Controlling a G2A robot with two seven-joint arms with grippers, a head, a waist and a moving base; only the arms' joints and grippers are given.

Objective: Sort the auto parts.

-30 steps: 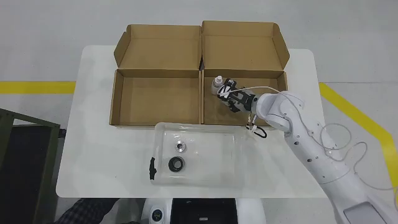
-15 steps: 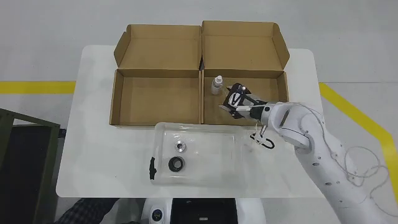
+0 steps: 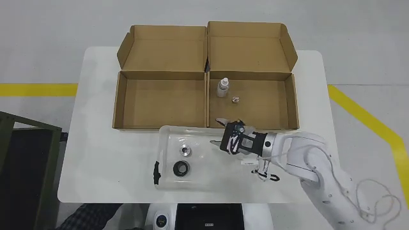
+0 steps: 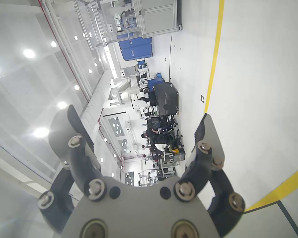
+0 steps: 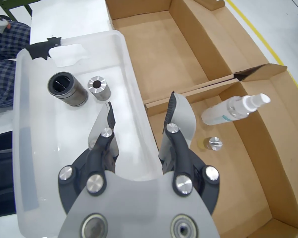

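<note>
My right gripper [image 3: 220, 134] [image 5: 141, 111] hangs open and empty over the far rim of the clear plastic bin [image 3: 211, 131] [image 5: 19, 130]. Inside the bin stand a dark cylindrical bearing [image 3: 183, 168] [image 5: 65, 89] and a small silver bushing [image 3: 186, 150] [image 5: 98, 87]. In the right cardboard box [image 3: 291, 102] [image 5: 270, 134] lie a white spray bottle [image 3: 222, 87] [image 5: 232, 111] and a small silver screw part [image 3: 235, 99] [image 5: 213, 143]. The left cardboard box [image 3: 160, 102] [image 5: 164, 48] holds nothing. My left gripper [image 4: 139, 125] is open, pointing out at the room with nothing between its fingers.
Both boxes have their lids folded back toward the far table edge. A black tape patch [image 3: 156, 172] [image 5: 41, 49] sits on the bin's left end. Bare white table [image 3: 96, 140] lies left of the bin and boxes.
My right gripper has drawn back from inside the right box toward the bin's far rim, leaving the small silver part on the box floor beside the spray bottle.
</note>
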